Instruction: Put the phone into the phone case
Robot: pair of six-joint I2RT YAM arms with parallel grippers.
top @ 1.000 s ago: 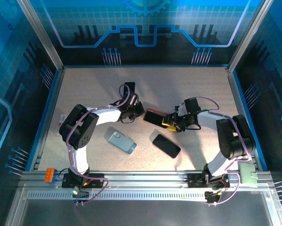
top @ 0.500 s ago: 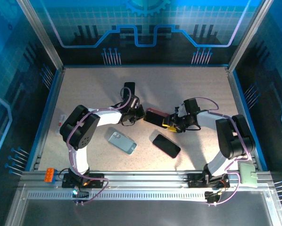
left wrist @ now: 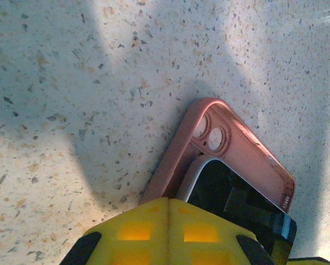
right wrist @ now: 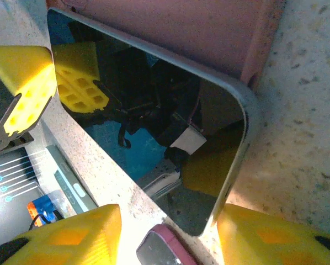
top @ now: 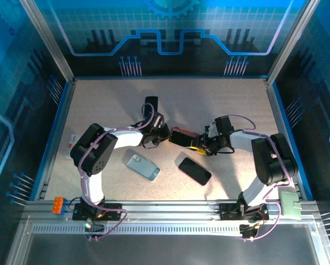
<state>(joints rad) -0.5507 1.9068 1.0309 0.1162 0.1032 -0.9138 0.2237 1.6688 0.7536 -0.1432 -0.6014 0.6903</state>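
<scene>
Standing by the speckled table (left wrist: 71,83), I saw the salmon-pink soft phone case (left wrist: 248,152) lying open side up. The black-screened phone with a silver rim (left wrist: 228,190) lay only partly in it, one corner just short of the case's two camera cut-outs; it did not sit fully home. At one end of the pink case the left gripper (left wrist: 168,215) was clenched, yellow fingertips pressed together over the phone. At the other end the right gripper (top: 197,144) was about half open and closing, the phone's corner between its fingers. A second dark phone (top: 193,170) and a pale blue case (top: 142,167) lay apart from the pink case, nearer the arm bases.
</scene>
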